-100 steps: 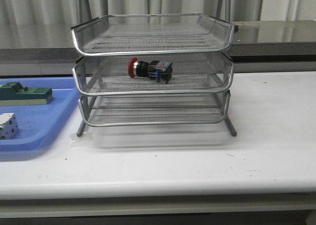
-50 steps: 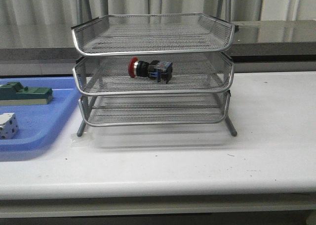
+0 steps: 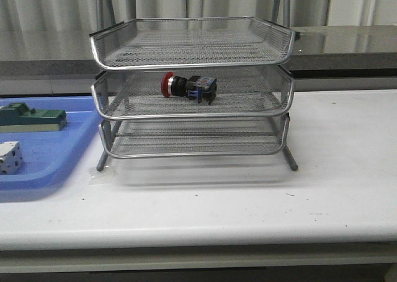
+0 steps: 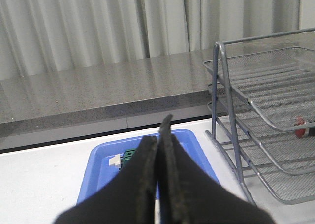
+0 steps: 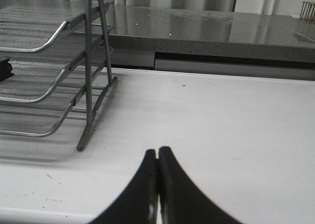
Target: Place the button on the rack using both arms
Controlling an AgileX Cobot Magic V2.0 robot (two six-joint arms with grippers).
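The rack [image 3: 192,87] is showing silver wire in a fine mesh pattern, with shiny rounded rims and grey legs. The button [image 3: 188,87] is showing a red head, a silver collar, a black barrel and a blue rear block. At nine o'clock from the rack, the tray [image 3: 46,155] is showing plain blue, speckled with small dark marks. In it, the flat block [image 3: 31,116] is showing green over pale grey, and the cube [image 3: 9,157] is showing white with dark dots. The surface [image 3: 248,201] is appearing white with scattered dark specks. The left end effector [image 4: 158,140] and the right end effector [image 5: 157,157] are both appearing matte black. The counter [image 5: 221,32] is showing speckled grey, and the curtains [image 4: 98,27] pale grey folds.
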